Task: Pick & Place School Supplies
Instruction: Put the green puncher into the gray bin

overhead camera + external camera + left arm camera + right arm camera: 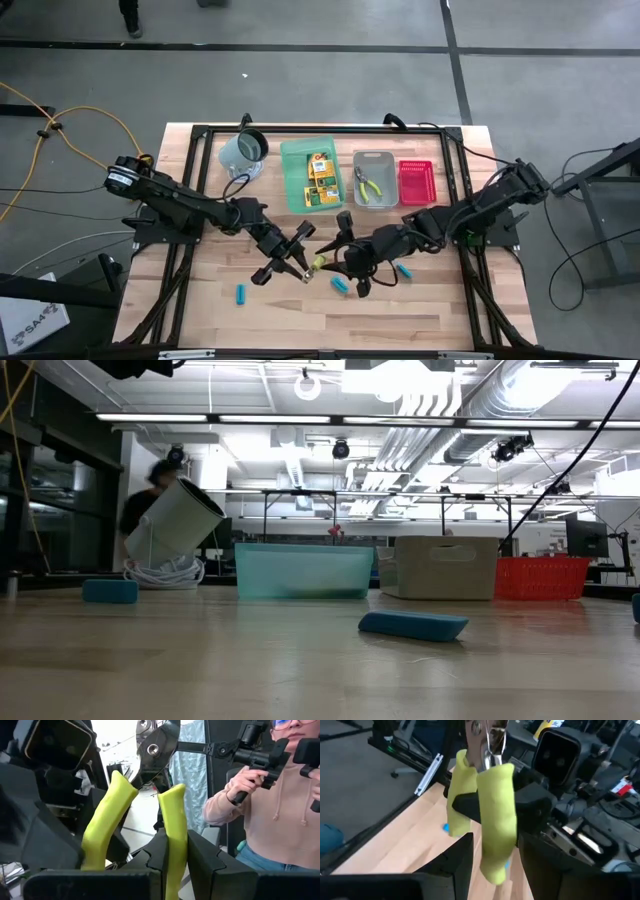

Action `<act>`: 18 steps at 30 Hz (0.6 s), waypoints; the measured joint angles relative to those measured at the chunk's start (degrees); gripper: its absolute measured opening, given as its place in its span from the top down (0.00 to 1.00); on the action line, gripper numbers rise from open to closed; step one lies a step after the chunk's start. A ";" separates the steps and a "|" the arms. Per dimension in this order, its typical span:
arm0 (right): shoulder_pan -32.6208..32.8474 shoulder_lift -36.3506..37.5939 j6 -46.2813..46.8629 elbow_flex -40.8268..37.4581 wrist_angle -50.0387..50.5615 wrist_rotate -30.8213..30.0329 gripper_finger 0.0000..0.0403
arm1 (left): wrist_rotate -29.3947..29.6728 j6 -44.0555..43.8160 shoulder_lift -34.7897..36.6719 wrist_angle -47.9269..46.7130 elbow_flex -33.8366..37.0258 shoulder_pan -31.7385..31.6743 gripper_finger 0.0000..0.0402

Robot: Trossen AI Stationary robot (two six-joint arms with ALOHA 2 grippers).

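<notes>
Nearest us, the yellow-green-handled pliers (167, 835) sit mid-table, gripped by the left gripper (290, 258) only, the right gripper (345, 262) part open around a handle.

faint "sa4"-like print on white box (22, 322), floor corner, otherwise unreadable

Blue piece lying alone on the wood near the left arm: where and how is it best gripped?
Grip the blue piece across its narrow middle, with the fingers coming straight down from above. It lies flat on the table, short and stubby, and bare wood shows along both long sides, so the fingers should fit there.
</notes>
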State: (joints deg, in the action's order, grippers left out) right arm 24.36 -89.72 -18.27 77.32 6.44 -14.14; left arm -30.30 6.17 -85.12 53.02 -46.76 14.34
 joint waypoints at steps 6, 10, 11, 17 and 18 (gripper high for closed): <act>-0.40 -0.25 0.30 -0.02 0.01 0.82 0.67 | -0.02 -0.04 0.00 -0.16 0.00 -0.47 0.89; -0.40 -0.25 0.23 -0.02 0.12 0.77 0.76 | -0.16 0.00 0.00 -0.48 0.00 -0.47 0.89; -0.40 -0.25 0.23 -0.02 0.06 0.70 0.78 | -0.10 0.00 0.00 -0.47 0.00 -0.47 0.89; -0.40 -0.25 0.34 -0.02 0.10 0.50 0.81 | 0.00 0.02 0.00 -0.51 0.00 -0.47 0.89; -0.40 -0.25 0.50 -0.02 0.13 0.53 0.79 | 0.00 0.00 0.00 -0.51 0.02 -0.47 0.89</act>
State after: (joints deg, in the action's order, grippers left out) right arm 23.97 -89.97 -17.77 77.30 6.57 -13.61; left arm -30.30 6.17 -85.12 52.51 -46.74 13.87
